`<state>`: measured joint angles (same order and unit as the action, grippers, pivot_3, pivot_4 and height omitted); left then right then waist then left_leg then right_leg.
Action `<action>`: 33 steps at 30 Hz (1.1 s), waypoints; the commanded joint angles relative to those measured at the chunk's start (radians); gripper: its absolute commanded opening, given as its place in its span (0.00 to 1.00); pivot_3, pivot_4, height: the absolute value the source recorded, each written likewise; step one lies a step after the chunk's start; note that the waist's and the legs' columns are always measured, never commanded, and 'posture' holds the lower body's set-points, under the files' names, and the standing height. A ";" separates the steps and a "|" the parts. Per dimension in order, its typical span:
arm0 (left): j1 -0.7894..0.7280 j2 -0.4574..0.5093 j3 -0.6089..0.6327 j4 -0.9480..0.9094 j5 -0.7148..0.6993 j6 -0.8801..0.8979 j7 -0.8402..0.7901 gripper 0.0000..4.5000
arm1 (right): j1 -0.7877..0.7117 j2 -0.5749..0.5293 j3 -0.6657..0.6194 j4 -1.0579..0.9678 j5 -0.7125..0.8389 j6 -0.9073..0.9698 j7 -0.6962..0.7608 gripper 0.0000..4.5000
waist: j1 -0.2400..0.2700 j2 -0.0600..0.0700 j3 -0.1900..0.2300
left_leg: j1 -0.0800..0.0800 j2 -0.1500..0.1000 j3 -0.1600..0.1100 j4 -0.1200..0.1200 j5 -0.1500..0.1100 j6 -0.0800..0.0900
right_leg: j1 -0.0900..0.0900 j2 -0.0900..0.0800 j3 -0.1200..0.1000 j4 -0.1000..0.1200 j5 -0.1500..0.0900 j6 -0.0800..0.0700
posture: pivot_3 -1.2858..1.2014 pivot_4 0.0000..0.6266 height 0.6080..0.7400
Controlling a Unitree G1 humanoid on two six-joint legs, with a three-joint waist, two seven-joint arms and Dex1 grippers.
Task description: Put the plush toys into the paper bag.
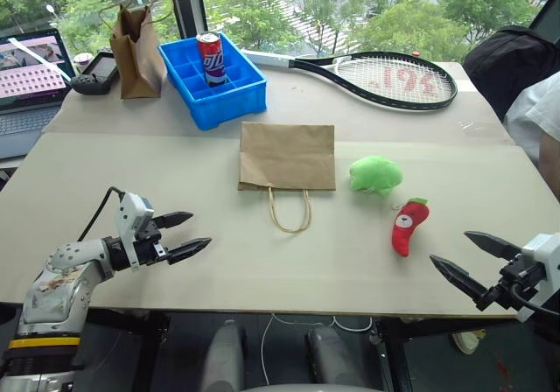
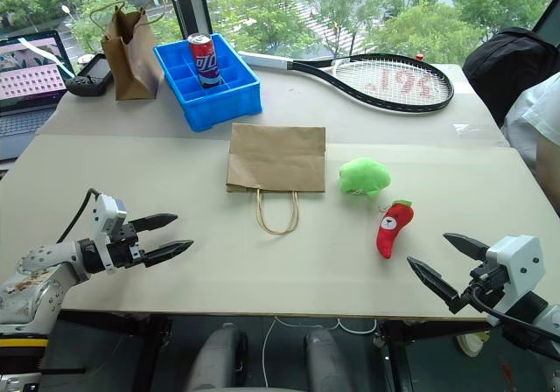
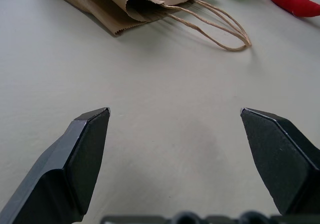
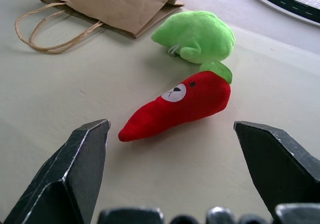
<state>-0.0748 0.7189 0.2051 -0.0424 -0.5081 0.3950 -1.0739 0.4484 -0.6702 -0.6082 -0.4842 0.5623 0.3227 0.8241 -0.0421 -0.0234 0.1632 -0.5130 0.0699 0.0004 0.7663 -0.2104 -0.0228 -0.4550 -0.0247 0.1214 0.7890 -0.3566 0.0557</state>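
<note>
A wide brown paper bag (image 1: 287, 155) lies flat in the middle of the table, its twine handles (image 1: 290, 211) toward me. To its right sit the fuzzy light-green plush toy (image 1: 375, 174) and, nearer me, the red chili plush toy (image 1: 409, 226) with a white face. My right gripper (image 1: 460, 256) hovers open at the front right edge, pointing at the chili (image 4: 177, 104), a short gap away. My left gripper (image 1: 185, 234) is open over the front left of the table, empty, aimed toward the bag's mouth (image 3: 137, 6).
At the back stand a blue divided bin (image 1: 213, 79) holding a soda can (image 1: 210, 59), a narrow darker paper bag (image 1: 136, 51), a tennis racket (image 1: 385, 79), a game controller (image 1: 96, 73) and a laptop (image 1: 31, 81). A person's sleeve (image 1: 535, 116) shows at the right edge.
</note>
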 commanded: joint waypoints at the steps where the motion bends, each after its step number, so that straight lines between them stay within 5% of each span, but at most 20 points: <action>1: -0.041 0.027 0.005 0.013 -0.004 -0.013 -0.032 1.00 | -0.006 -0.027 -0.028 -0.050 0.034 0.022 0.004 0.98 | 0.000 0.000 0.000 | 0.000 0.000 0.000 0.000 0.000 0.000 | 0.000 0.000 0.000 0.000 0.000 0.000 | 0.52 0.24 0.42; 7: -0.329 0.147 -0.068 0.091 -0.057 0.086 -0.244 1.00 | -0.069 -0.278 -0.117 -0.184 0.284 0.297 0.056 0.98 | 0.003 -0.001 0.001 | -0.001 0.000 0.000 0.003 0.000 0.000 | -0.001 0.000 0.000 0.003 0.000 -0.001 | 0.52 0.24 0.42; 12: -0.546 0.138 -0.208 0.195 0.033 0.002 -0.383 1.00 | -0.186 -0.392 -0.091 -0.264 0.463 0.432 -0.012 0.98 | 0.004 0.000 0.000 | -0.001 0.000 0.000 0.001 0.000 0.000 | 0.001 0.000 0.000 -0.001 0.000 0.000 | 0.52 0.24 0.42; 22: -0.720 -0.056 -0.412 0.423 0.260 -0.378 -0.462 1.00 | -0.375 -0.408 0.144 -0.357 0.556 0.519 -0.260 0.98 | 0.004 -0.001 0.001 | -0.005 -0.001 -0.002 0.001 0.000 0.001 | 0.000 0.000 -0.001 -0.002 0.003 -0.003 | 0.52 0.24 0.42; 33: -0.928 -0.260 -0.530 0.900 0.492 -0.834 -0.424 1.00 | -0.371 -0.371 0.178 -0.391 0.625 0.541 -0.397 0.98 | 0.003 -0.001 0.001 | -0.006 -0.002 -0.003 0.001 0.001 0.001 | 0.000 0.000 -0.001 -0.002 0.004 -0.003 | 0.52 0.24 0.42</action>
<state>-0.9622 0.4676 -0.3273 0.8041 -0.0394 -0.3726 -1.5134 0.0777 -1.0450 -0.4033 -0.8539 1.1764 0.8610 0.4486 -0.0394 -0.0247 0.1641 -0.5195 0.0676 -0.0024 0.7678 -0.2096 -0.0215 -0.4555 -0.0245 0.1206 0.7868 -0.3526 0.0532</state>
